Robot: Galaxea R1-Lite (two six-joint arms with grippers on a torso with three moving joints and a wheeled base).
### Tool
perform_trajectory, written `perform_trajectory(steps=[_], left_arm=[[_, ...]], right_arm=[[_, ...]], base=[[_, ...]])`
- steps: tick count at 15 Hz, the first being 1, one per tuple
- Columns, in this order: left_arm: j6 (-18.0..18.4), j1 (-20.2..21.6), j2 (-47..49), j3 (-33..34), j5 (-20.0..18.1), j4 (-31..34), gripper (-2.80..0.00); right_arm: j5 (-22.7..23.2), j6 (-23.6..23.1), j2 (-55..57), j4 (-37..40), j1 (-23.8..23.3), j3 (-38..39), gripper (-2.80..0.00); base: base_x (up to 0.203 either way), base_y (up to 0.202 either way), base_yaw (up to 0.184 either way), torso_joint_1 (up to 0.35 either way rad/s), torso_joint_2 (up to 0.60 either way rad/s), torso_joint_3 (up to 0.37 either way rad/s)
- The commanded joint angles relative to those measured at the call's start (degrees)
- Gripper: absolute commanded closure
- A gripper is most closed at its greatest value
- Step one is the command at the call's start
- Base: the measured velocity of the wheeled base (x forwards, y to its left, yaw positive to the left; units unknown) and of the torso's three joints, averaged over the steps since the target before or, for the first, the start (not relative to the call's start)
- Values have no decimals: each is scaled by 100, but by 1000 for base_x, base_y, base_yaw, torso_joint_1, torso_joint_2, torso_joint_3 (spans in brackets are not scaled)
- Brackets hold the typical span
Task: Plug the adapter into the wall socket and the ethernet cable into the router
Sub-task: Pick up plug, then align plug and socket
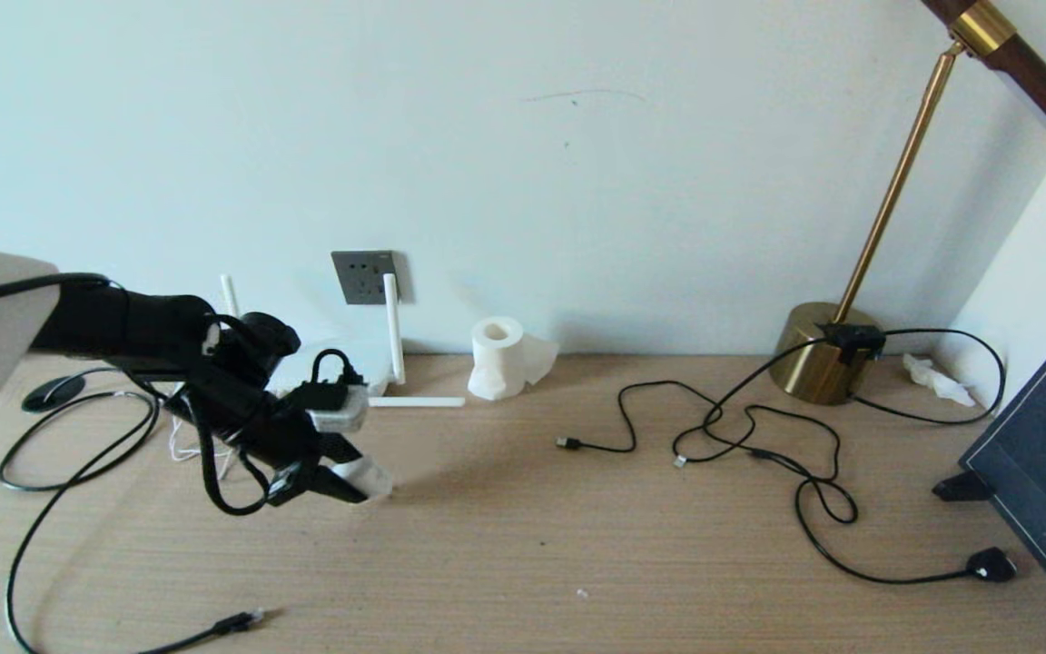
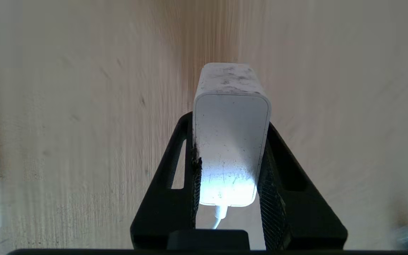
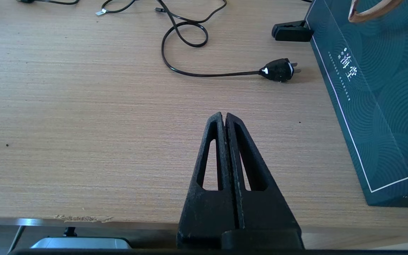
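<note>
Two claws of mine, one loaded, over a wood-grain desk (image 1: pixel 577 545).

Largest to smallest: teal paper bag (image 3: pixel 384 106), swirl-patterned, with white writing I cannot read, plain only from my right wrist; brass lamp base (image 1: pixel 818 363); router (image 1: pixel 378 386), white with stick antennas, mostly hidden behind my left arm; grey square wall socket (image 1: pixel 364 276) on the wall above it; tissue roll (image 1: pixel 498 354); ethernet cable (image 1: pixel 232 624), black, its plug lying at the near desk edge; adapter (image 2: pixel 230 141), scuffed white block, pinched in my left gripper (image 2: pixel 230 156) above the desk; my right gripper (image 3: pixel 225 120) pressed together, low at the desk's near edge.
</note>
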Motion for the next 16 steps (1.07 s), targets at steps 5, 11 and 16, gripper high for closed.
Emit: perform_trajectory(steps=[5, 11, 16], left_arm=[[-2925, 515, -2513, 340, -1389, 776, 0], [-3546, 2561, -3969, 1326, -2038, 2592, 0], [-4680, 3011, -3976, 1026, -4903, 4366, 0]], right_arm=[[-2, -3, 6, 10, 1, -1, 0], [-2, -3, 6, 10, 1, -1, 0], [-2, -3, 6, 10, 1, -1, 0]], base=[[0, 0, 0, 0, 0, 0], [0, 0, 0, 0, 0, 0], [0, 0, 0, 0, 0, 0]])
